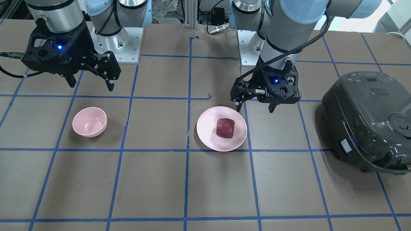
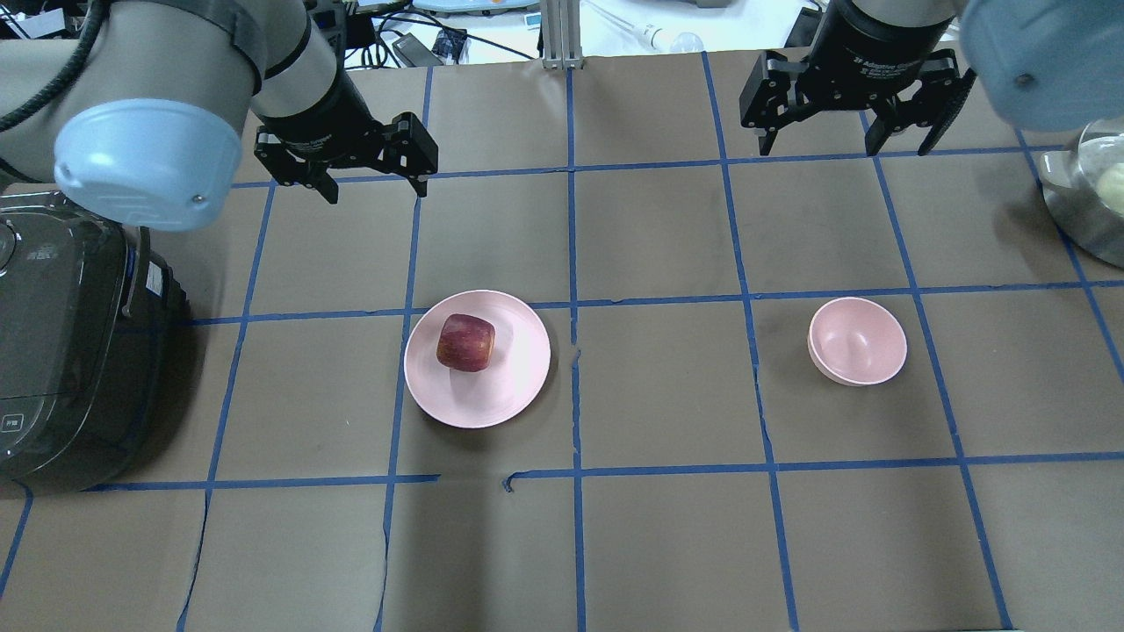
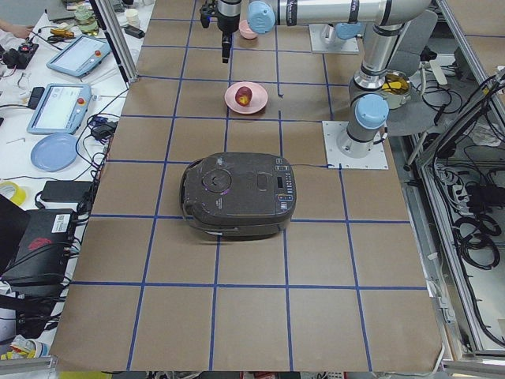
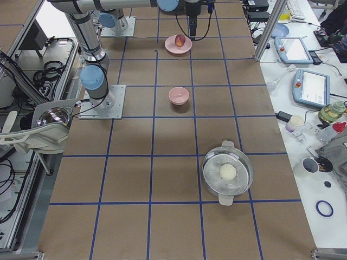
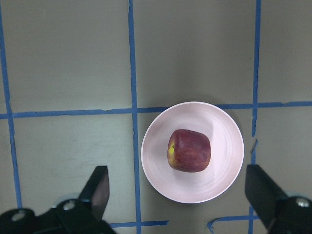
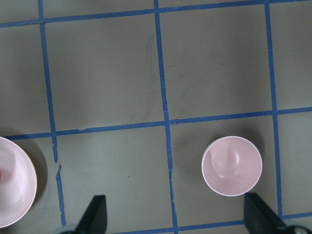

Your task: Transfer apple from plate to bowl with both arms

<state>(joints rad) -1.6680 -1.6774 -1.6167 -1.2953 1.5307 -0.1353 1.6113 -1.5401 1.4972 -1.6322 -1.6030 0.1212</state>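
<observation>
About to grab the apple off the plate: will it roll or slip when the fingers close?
The apple looks blocky with flattish sides, so it probably rolls little. Its skin looks smooth, so a shallow pinch might slip. The plate is shallow and merely rests on the table, so a sideways nudge could slide it.

dark red apple (image 2: 465, 342) on plate (image 2: 514, 391), bowl (image 2: 857, 341) apart
</observation>
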